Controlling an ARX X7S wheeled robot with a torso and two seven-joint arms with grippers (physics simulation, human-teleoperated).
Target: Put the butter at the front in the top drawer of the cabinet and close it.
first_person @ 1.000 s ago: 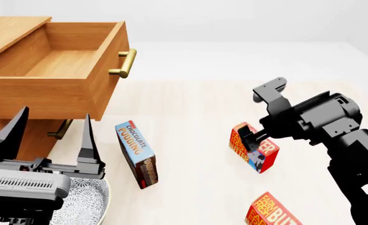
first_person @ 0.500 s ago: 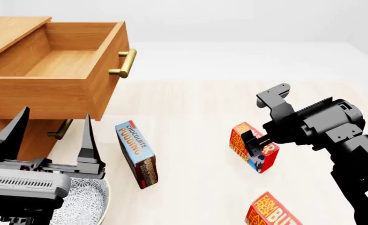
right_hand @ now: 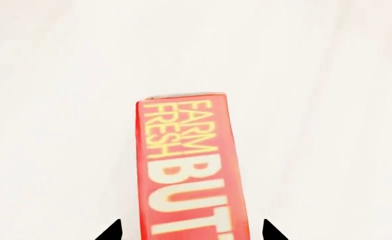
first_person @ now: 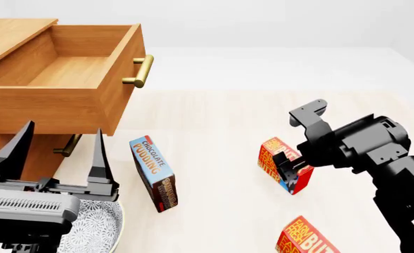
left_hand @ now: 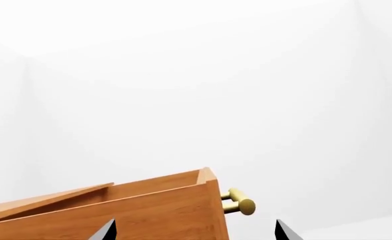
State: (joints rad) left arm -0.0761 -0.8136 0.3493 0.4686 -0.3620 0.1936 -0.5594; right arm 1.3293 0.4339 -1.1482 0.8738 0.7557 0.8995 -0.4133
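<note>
The butter [first_person: 282, 165], a red carton, stands on the pale floor right of centre. My right gripper [first_person: 288, 161] is open and straddles its top end. In the right wrist view the butter [right_hand: 190, 160] lies between the two dark fingertips [right_hand: 113, 231], with a small gap on each side. The cabinet [first_person: 10, 31] stands at the far left. Its top drawer [first_person: 48, 113] is pulled out and empty, with its brass handle [first_person: 140, 71] facing right. My left gripper [first_person: 55, 158] hangs open in front of the drawer and holds nothing. In the left wrist view the top drawer [left_hand: 149, 210] shows between that gripper's fingertips [left_hand: 106, 232].
A blue-and-brown chocolate pudding box [first_person: 154, 174] stands between the cabinet and the butter. A second identical butter carton [first_person: 309, 238] lies nearer me at the lower right. A patterned bowl [first_person: 94, 226] sits under my left arm. A lower drawer's handle [first_person: 67, 146] shows below the open drawer.
My right gripper has moved down and slightly right, so its fingers reach further over the butter carton. The carton, the left arm and the drawer have not moved.
</note>
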